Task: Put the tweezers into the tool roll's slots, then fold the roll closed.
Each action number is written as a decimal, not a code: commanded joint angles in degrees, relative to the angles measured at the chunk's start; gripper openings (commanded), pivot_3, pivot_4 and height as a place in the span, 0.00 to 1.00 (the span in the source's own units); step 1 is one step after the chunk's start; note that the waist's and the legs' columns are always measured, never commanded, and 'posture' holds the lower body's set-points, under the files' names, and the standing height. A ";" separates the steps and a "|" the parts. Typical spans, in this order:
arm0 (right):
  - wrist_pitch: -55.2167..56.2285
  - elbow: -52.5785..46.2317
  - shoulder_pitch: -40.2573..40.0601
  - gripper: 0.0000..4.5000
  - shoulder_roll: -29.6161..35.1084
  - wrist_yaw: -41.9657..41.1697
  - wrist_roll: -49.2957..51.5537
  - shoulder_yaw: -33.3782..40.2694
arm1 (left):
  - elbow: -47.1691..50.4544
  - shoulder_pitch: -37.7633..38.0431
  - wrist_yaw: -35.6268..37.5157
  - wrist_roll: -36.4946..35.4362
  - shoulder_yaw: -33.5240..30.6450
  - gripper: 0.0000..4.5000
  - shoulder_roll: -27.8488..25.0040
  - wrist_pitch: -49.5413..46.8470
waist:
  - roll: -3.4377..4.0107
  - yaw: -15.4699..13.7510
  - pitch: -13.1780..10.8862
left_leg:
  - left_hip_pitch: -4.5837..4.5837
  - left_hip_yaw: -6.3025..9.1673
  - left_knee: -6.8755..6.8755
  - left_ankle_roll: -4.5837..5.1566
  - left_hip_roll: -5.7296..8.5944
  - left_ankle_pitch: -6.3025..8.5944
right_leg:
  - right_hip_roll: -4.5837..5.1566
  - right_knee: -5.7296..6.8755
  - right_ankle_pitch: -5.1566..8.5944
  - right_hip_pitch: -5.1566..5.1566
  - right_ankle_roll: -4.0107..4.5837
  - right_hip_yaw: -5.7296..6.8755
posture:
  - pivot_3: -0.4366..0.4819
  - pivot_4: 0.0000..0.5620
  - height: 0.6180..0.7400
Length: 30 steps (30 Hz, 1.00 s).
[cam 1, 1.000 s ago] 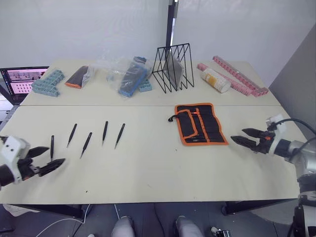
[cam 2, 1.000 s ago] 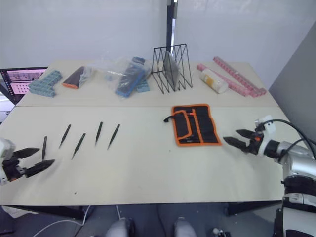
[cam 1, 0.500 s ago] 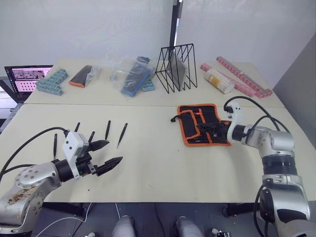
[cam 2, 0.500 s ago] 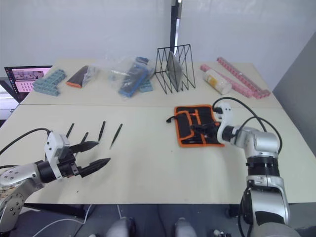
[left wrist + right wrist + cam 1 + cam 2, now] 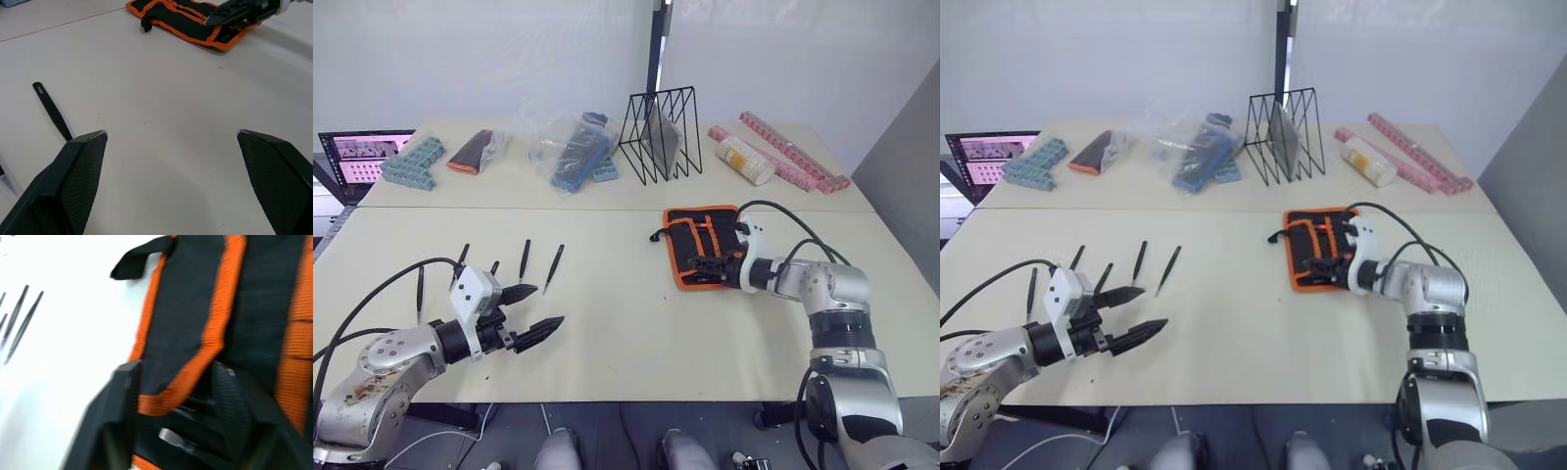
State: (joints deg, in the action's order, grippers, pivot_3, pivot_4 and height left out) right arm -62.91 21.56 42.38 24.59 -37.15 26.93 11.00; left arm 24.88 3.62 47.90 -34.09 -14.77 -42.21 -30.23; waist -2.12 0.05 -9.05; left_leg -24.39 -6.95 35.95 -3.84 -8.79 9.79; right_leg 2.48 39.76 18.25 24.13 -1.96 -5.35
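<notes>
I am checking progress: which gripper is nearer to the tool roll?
Right. The right gripper is over the tool roll; the left gripper hovers near the tweezers.

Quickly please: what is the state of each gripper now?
Left gripper: open, holding nothing.
Right gripper: closing, over the tool roll.

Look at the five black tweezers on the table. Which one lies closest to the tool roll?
The tweezers at the row's end toward the robot's right, next to the open stretch of table before the tool roll; the other four lie farther toward the robot's left.
</notes>
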 commanded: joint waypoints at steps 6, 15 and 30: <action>3.24 1.94 3.15 0.00 -1.47 0.70 0.70 0.63 | 0.64 -0.21 -0.09 -0.26 -0.14 1.00 0.09 0.17 | 0.00 0.08 0.00 | -0.01 0.02 0.00 0.00 0.00 0.00 | 0.00 -0.01 0.00 0.00 0.00 0.01 | 0.48 0.27 0.78; 25.60 23.22 19.14 0.00 -8.86 -10.17 -11.39 -14.57 | 0.68 0.16 -0.18 2.55 3.81 1.00 0.01 1.36 | 0.01 1.45 0.00 | -0.02 0.17 -0.12 -0.01 -0.02 -0.01 | -0.13 0.01 0.01 0.08 0.02 0.03 | 0.48 0.27 0.78; 31.29 15.83 19.56 0.00 -12.82 -34.02 -18.42 -27.95 | 3.72 6.00 0.16 2.62 0.19 1.00 -1.27 1.76 | 0.03 0.39 -0.01 | -0.39 0.39 -0.03 0.00 -0.02 0.01 | -0.04 -0.01 0.01 0.17 0.04 0.41 | 0.48 0.27 0.78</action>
State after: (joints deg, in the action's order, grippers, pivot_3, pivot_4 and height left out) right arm -30.59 42.77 62.69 10.18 -67.95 8.48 -15.91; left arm 26.74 9.47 47.84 -31.57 -12.82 -42.82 -29.87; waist -2.10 0.44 -9.06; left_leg -24.80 -6.56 35.93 -3.84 -8.82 9.79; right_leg 2.44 39.75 18.27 24.30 -1.92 -4.92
